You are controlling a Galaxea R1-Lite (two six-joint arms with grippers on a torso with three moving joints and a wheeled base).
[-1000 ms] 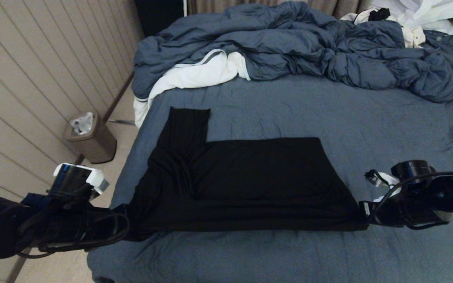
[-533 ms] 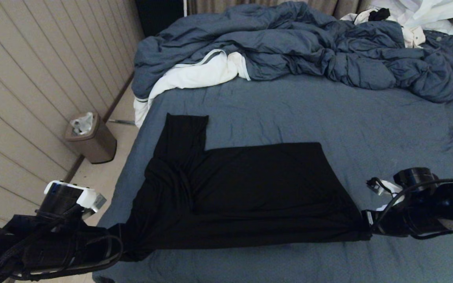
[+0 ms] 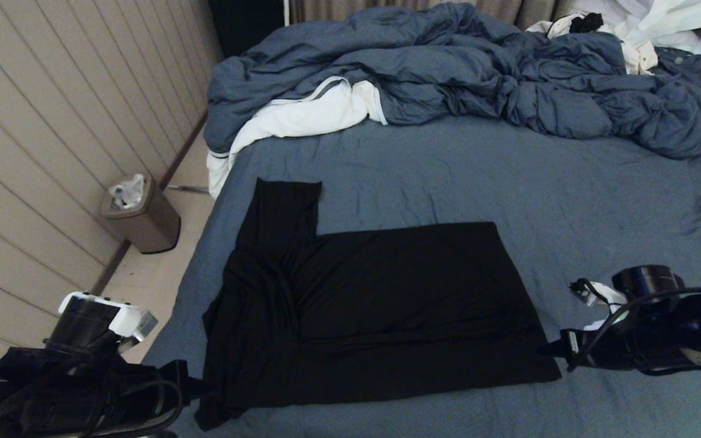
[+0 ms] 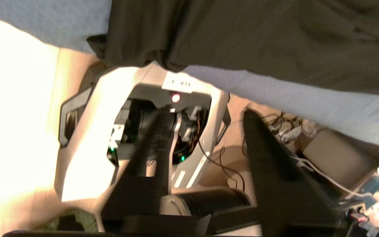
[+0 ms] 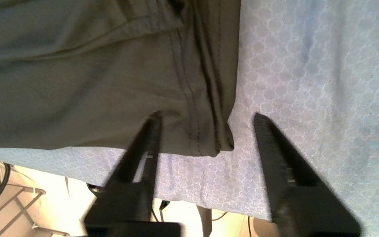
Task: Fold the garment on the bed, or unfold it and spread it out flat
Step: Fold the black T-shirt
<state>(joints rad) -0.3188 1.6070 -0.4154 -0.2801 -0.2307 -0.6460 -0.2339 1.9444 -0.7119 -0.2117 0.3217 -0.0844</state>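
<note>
The black garment [image 3: 375, 310] lies flat on the bed [image 3: 509, 176], folded into a wide rectangle with one sleeve [image 3: 283, 210] pointing to the far side. Its near left corner [image 3: 210, 417] droops at the bed's edge. My left gripper [image 3: 195, 386] is open just left of that corner and holds nothing. In the left wrist view the left gripper [image 4: 202, 114] hangs past the bed's edge with the garment [image 4: 258, 42] beyond its tips. My right gripper [image 3: 548, 351] is open at the near right corner. In the right wrist view that loose corner [image 5: 206, 138] lies between the spread fingers of the right gripper [image 5: 206, 116].
A puffy blue-grey duvet [image 3: 478, 67] and a white cloth [image 3: 302, 115] are heaped at the far end of the bed. A brown waste bin [image 3: 140, 216] stands on the floor by the panelled wall [image 3: 52, 121] on the left. My own base [image 4: 143, 131] shows under the left gripper.
Both grippers have opened and let go of the garment's near corners. The garment has settled flat on the sheet, and both arms have drawn back a little toward the near edge.
</note>
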